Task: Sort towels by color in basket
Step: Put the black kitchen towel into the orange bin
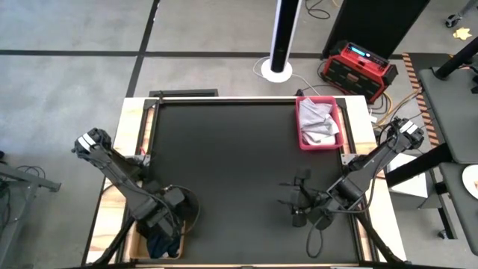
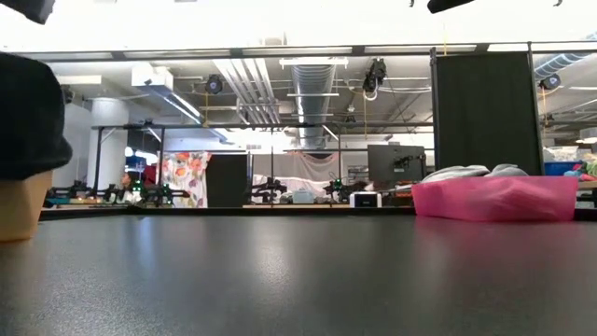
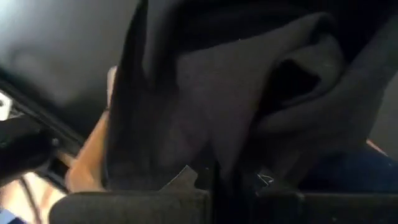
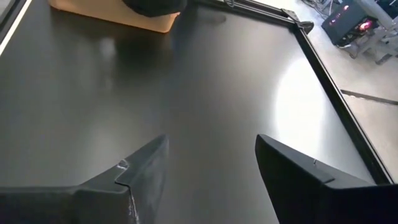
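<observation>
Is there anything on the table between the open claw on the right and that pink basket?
No. From above, only bare black tabletop separates the right gripper from the pink basket of light towels.

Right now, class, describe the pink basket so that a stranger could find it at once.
Start at the black table seen from above and go to its far right corner. There sits the pink basket, a small rectangular bin holding light grey towels. It is the only pink thing on the table; the tan basket holds dark cloth.
</observation>
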`<action>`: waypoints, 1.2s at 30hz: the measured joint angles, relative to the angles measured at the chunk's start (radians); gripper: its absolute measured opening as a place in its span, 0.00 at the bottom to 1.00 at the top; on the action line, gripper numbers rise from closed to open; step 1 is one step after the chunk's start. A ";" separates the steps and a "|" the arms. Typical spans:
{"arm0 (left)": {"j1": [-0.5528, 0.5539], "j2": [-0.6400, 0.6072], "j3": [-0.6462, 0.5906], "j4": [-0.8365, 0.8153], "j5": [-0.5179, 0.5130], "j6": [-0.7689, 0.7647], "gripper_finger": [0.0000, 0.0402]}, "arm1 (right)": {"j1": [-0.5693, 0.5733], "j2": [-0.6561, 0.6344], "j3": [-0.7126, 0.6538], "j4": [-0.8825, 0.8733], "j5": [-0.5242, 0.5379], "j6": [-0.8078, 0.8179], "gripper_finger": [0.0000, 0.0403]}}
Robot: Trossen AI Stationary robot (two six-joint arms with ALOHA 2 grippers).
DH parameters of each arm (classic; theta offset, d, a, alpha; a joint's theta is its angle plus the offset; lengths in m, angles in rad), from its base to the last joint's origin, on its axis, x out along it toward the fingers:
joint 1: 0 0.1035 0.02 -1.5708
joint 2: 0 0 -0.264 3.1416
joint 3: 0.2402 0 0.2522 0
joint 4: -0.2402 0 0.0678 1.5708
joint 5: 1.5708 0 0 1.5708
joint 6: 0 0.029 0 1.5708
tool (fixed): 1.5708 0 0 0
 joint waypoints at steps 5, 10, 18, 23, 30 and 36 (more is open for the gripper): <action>0.000 -0.002 -0.058 0.038 0.101 -0.064 0.00 | 0.000 0.000 -0.005 0.002 0.000 0.000 0.57; -0.001 -0.002 -0.085 0.036 0.206 -0.098 0.00 | 0.000 0.000 -0.006 0.004 0.000 0.000 0.59; 0.000 -0.002 -0.090 0.038 0.209 -0.116 0.00 | 0.000 0.000 -0.006 0.009 0.000 0.000 0.58; -0.002 -0.002 -0.074 0.027 0.249 -0.134 0.05 | 0.000 0.000 -0.007 0.011 0.000 0.000 0.57; -0.002 -0.002 0.004 -0.073 0.249 -0.137 0.28 | 0.000 0.000 -0.007 0.013 -0.001 -0.004 0.59; -0.005 0.005 0.063 -0.129 0.267 -0.129 0.49 | 0.000 0.000 -0.010 0.016 -0.002 -0.004 0.60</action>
